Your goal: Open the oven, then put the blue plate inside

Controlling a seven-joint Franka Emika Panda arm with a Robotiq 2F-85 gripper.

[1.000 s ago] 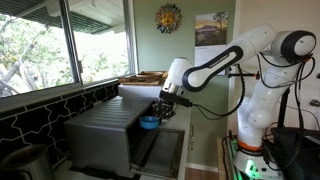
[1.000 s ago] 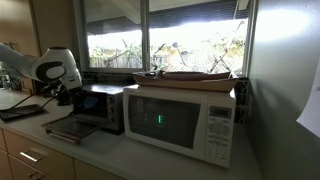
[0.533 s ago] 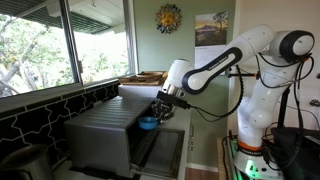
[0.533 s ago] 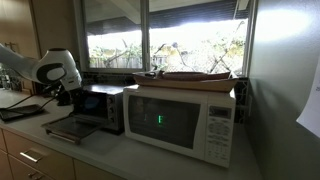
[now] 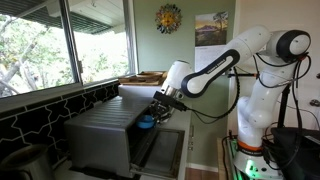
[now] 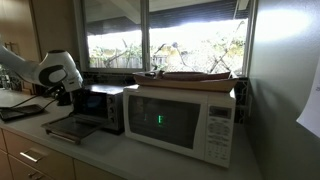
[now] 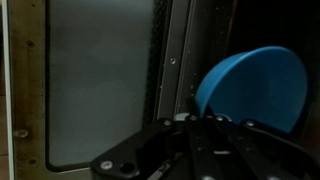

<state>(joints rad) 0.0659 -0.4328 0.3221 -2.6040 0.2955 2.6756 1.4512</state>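
Observation:
The grey brushed-metal oven (image 5: pixel 100 135) stands on the counter with its front door (image 5: pixel 160 150) dropped open. It also shows in an exterior view (image 6: pixel 100 105), with the door (image 6: pixel 68 128) lying flat. My gripper (image 5: pixel 158 110) is shut on the rim of the blue plate (image 5: pixel 146 122) and holds it tilted just at the oven's open front, above the door. In the wrist view the blue plate (image 7: pixel 255 85) sits at my fingertips (image 7: pixel 205 125), with the oven's dark window pane (image 7: pixel 95 80) to the left. In an exterior view the plate shows at the oven's opening.
A white microwave (image 6: pixel 180 120) stands beside the oven, with a shallow wooden tray (image 6: pixel 190 75) on top. Windows (image 5: pixel 60 45) run behind the counter. The arm's base (image 5: pixel 255 125) stands past the counter's end. A dark flat item (image 6: pixel 20 112) lies on the counter.
My gripper with the blue plate has moved a little toward the oven's opening. The oven door stays open.

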